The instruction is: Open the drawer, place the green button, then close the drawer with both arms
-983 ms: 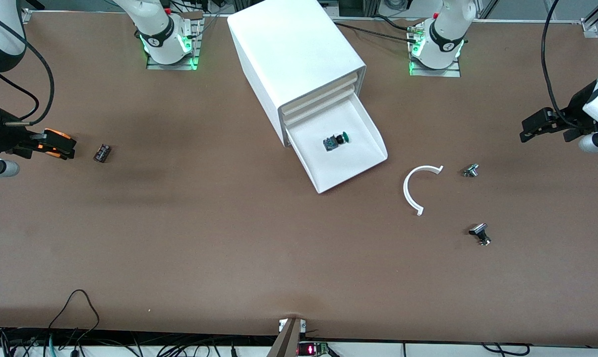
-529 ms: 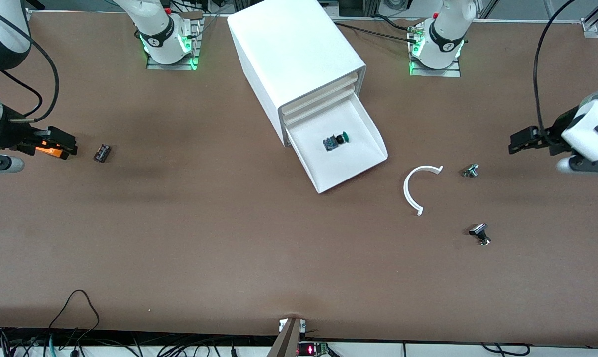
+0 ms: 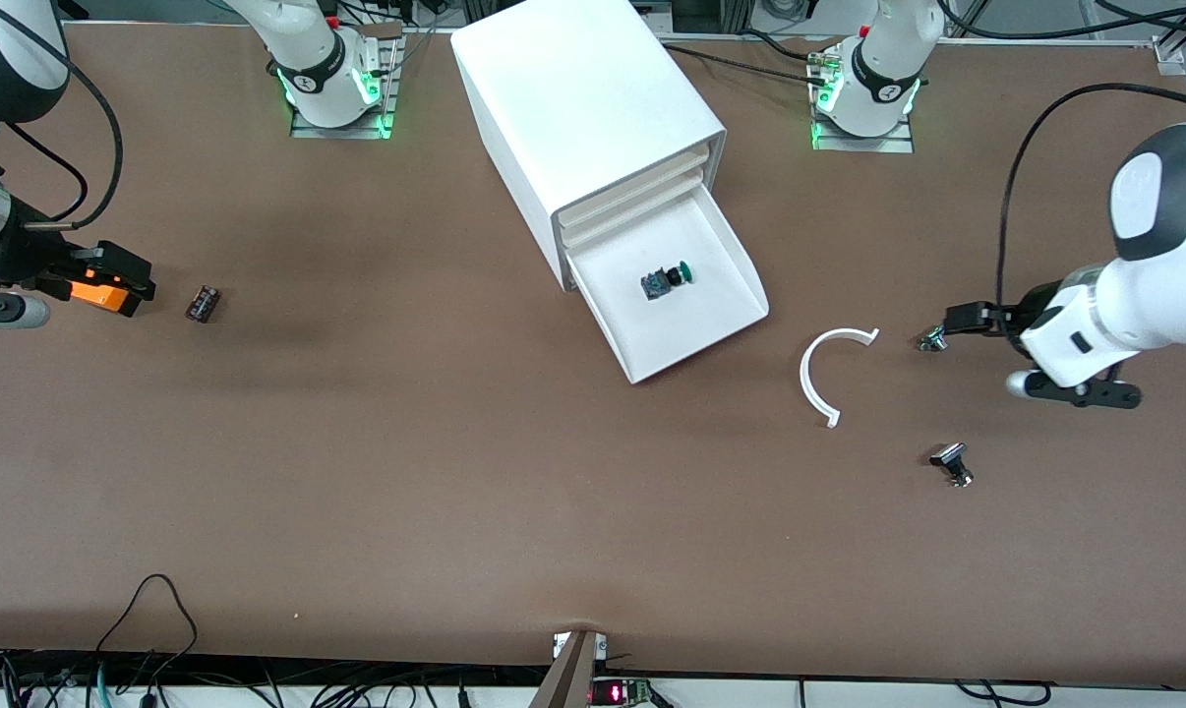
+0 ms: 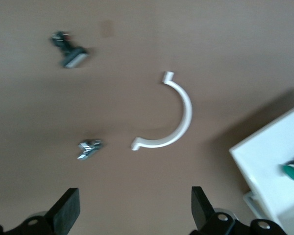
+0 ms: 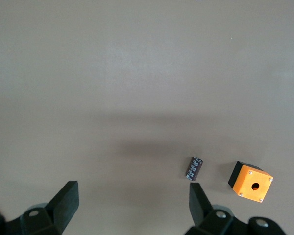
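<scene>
The white cabinet (image 3: 583, 98) stands mid-table, its lowest drawer (image 3: 686, 339) pulled out. The green-capped button (image 3: 668, 280) lies on its side in the drawer; its cap also shows in the left wrist view (image 4: 290, 170). My left gripper (image 3: 955, 321) is open and empty, hovering over the table beside a small silver knob, toward the left arm's end; its fingers (image 4: 68, 215) are wide apart. My right gripper (image 3: 133, 278) is open and empty over the table at the right arm's end, and the right wrist view shows its fingers (image 5: 66, 200) spread wide.
A white C-shaped piece (image 3: 827, 372) lies beside the drawer. A silver knob (image 3: 933, 339) and a black knob (image 3: 951, 463) lie toward the left arm's end. An orange cube with a hole (image 5: 251, 182) and a small dark cylinder (image 3: 203, 303) lie near the right gripper.
The left arm has swung in from the table's end toward the middle, its gripper now beside the silver knob. The right gripper has shifted only slightly.
</scene>
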You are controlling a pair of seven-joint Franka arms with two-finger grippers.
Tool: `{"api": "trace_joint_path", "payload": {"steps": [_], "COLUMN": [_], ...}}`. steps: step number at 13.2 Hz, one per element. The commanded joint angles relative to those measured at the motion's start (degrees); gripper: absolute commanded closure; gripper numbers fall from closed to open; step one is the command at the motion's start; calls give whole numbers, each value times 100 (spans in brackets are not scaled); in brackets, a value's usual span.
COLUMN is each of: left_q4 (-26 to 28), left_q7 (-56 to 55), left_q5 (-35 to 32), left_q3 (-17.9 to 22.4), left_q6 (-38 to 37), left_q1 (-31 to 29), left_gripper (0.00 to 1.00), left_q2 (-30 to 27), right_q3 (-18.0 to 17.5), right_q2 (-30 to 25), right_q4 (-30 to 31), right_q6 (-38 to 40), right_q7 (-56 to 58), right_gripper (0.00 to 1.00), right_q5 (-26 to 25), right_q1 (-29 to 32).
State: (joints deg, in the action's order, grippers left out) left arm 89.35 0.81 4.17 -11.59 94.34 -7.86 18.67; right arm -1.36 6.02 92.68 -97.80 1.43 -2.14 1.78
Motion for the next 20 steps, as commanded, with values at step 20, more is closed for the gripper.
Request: {"api": "trace_joint_path", "payload": {"steps": [20], "left_q4": [2270], "left_q7": [-4098], "left_q5": [303], "left_q3": [-36], "left_q6": [4514], "left_q1": [2227], "left_gripper": [0], "left_q2": [1122], "right_q3": [-31], "right_q2": [-127], "right_q4": [127], "right_q6": [-11], "right_q7": [95], "right_gripper": [0], "right_q5": [-156], "right_q1": [6]}}
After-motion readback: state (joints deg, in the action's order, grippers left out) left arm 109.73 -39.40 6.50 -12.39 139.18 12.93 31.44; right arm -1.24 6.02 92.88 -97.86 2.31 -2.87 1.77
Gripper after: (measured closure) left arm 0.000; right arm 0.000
